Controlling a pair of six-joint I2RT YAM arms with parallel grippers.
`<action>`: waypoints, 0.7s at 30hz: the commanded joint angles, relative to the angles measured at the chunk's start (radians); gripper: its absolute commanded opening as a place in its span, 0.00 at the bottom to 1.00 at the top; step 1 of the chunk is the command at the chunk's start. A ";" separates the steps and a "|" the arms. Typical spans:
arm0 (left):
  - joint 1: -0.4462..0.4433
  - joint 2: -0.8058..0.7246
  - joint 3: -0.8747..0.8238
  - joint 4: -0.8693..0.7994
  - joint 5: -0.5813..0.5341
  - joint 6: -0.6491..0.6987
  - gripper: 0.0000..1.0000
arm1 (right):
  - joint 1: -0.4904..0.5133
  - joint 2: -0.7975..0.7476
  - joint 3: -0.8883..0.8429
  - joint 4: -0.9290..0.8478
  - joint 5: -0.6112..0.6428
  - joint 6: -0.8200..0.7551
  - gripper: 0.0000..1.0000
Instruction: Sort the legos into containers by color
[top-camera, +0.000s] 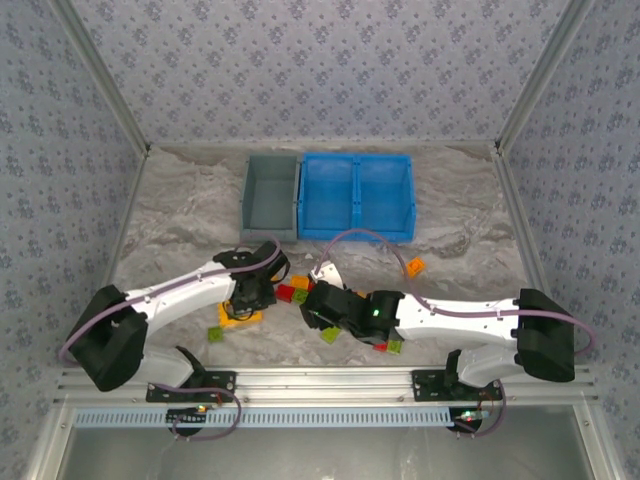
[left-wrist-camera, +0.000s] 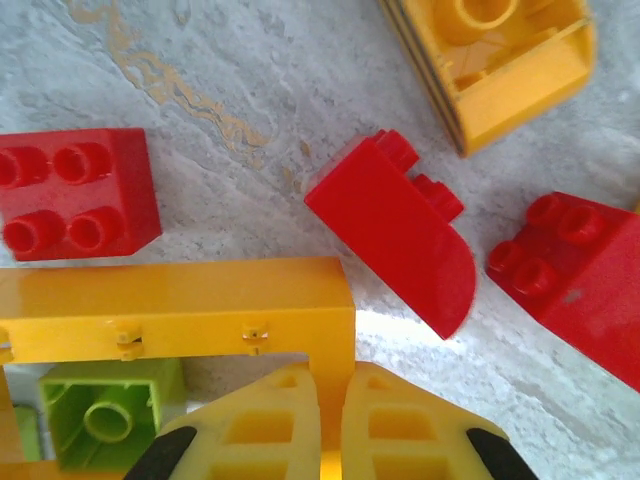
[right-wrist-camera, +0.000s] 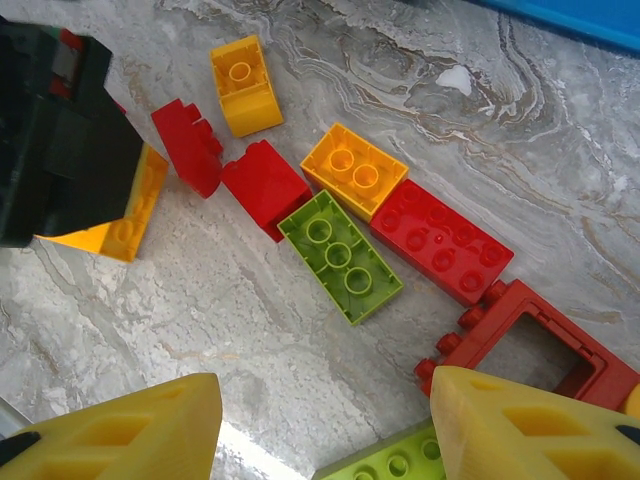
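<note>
Sorting is not yet begun: the blue tray and the grey bin beside it are empty, the legos lie on the table in front of the blue tray, the left fingers pinch the orange-yellow frame, and the right fingers are spread wide, empty.

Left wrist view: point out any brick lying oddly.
The red curved brick lies tipped on its side, studs pointing sideways; the lime green brick inside the orange-yellow frame is upside down, hollow underside up. Nothing looks damaged.
</note>
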 joint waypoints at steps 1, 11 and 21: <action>-0.028 -0.073 0.098 -0.147 -0.062 -0.011 0.00 | 0.002 -0.030 0.041 -0.051 0.057 -0.003 0.59; -0.096 -0.073 0.454 -0.278 -0.070 0.088 0.00 | -0.072 -0.229 0.081 -0.205 0.242 0.012 0.59; -0.100 0.250 0.842 -0.085 0.014 0.357 0.00 | -0.293 -0.387 0.058 -0.253 0.189 0.033 0.59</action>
